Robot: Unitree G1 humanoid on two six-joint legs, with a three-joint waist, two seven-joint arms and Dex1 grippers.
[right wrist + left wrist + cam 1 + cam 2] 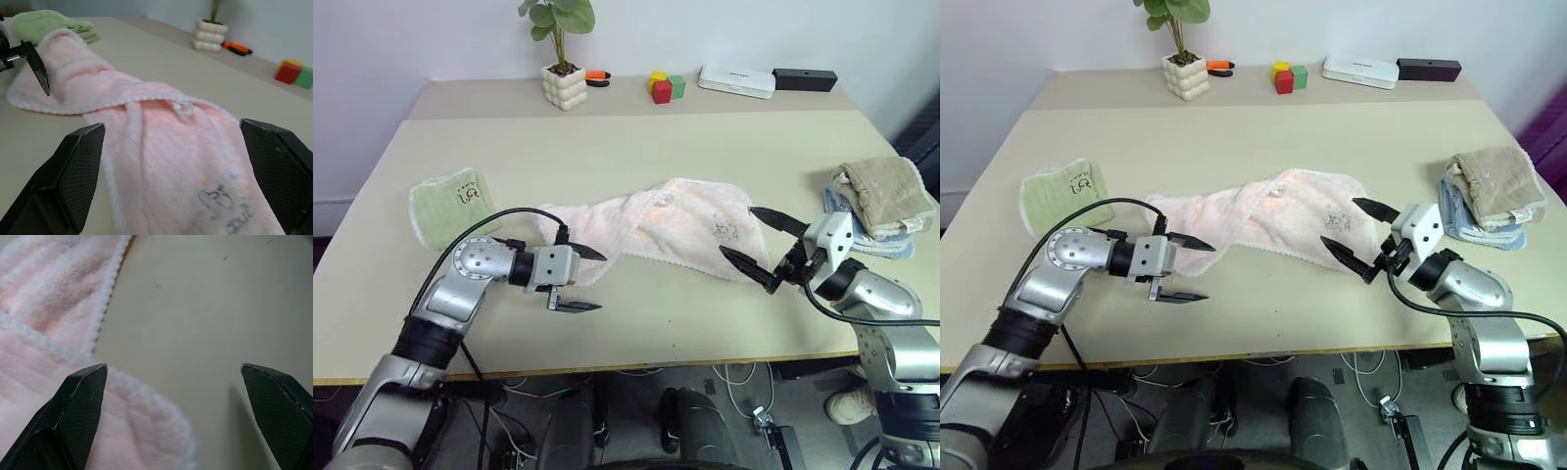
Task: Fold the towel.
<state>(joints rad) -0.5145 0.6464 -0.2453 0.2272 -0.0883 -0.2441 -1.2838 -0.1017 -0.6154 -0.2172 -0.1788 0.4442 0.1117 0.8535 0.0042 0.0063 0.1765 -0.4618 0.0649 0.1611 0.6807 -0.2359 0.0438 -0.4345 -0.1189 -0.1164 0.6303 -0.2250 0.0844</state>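
The pale pink towel (651, 227) lies crumpled lengthwise across the middle of the table, with whitish edges and a small dark embroidered mark (226, 205) near its right end. My left gripper (584, 278) hovers open at the towel's left end, one finger over the cloth edge (146, 391), the other over bare table. At the towel's right end my right gripper (762, 245) stands open, its fingers spread on either side of that corner. Nothing is held by either gripper.
A folded light-green towel (450, 204) lies at the left. Beige and blue folded cloths (881, 206) are stacked at the right edge. At the back stand a potted plant (563, 69), coloured blocks (666, 86), a white box (736, 80) and a black box (805, 78).
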